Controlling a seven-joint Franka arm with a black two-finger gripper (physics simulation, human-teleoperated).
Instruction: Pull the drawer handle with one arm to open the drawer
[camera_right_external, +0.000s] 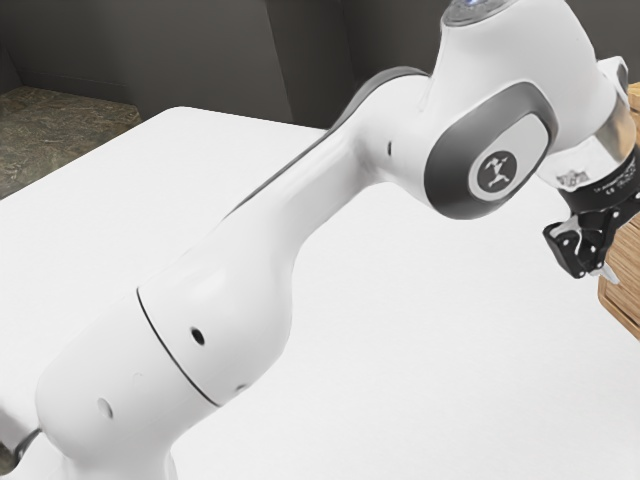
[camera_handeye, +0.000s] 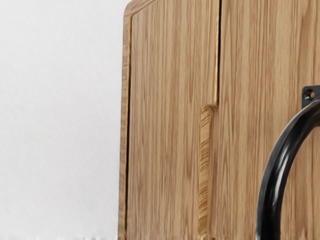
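Handle (camera_handeye: 272, 190), black and curved, is mounted on the wooden drawer (camera_handeye: 165, 125). Your claw (camera_right_external: 590, 250) hangs at 3 o'clock in the exterior view; you cannot tell its width.

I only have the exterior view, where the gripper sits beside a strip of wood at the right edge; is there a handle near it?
Observer: Yes. The wrist view shows a black handle, a curved bar, on a wooden front near the hand.
Operator: How is it fastened, if you can see?
Observer: Its visible end meets a black bracket with a screw hole.
Operator: Is the front one piece?
Observer: No, a seam with a step in it divides two panels beside the handle.
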